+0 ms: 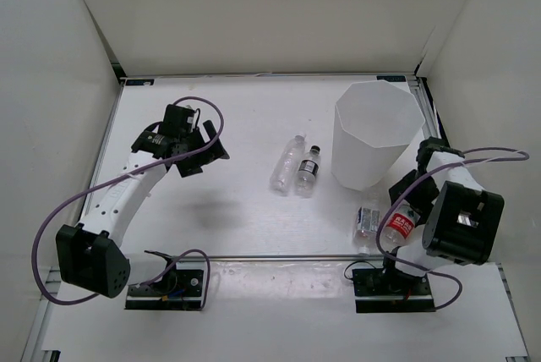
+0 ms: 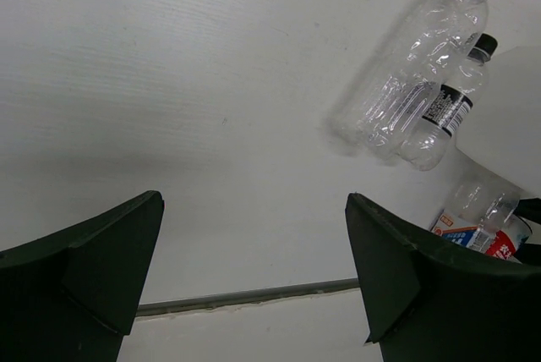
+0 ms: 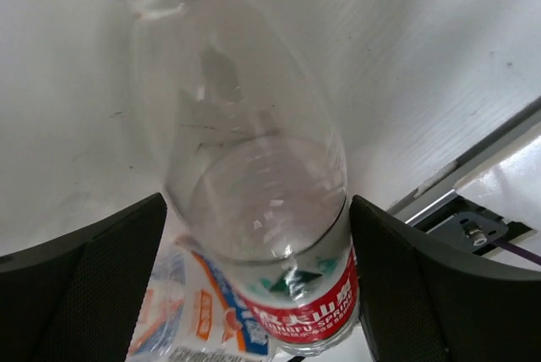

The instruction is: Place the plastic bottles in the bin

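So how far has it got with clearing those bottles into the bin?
Nothing is done yet: all four bottles lie on the table, outside the bin. In hand: the right gripper straddles the red-labelled bottle, jaws either side, not lifted. To go: that one, the blue-white labelled bottle beside it, plus the plain bottle and black-capped bottle together mid-table. The left gripper hangs open, holding nothing.

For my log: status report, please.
Left gripper open, empty. Right gripper open, astride red-labelled bottle. Blue-white bottle crowding beside it. Plain bottle, black-capped bottle mid-table, outside bin.

There were 4 bottles: white-cap (image 1: 287, 163), black-cap (image 1: 309, 169), blue-label (image 1: 366, 222), red-label (image 1: 399, 227); 1 bin (image 1: 363, 155); 2 arms, L (image 1: 127, 197) & R (image 1: 463, 220).
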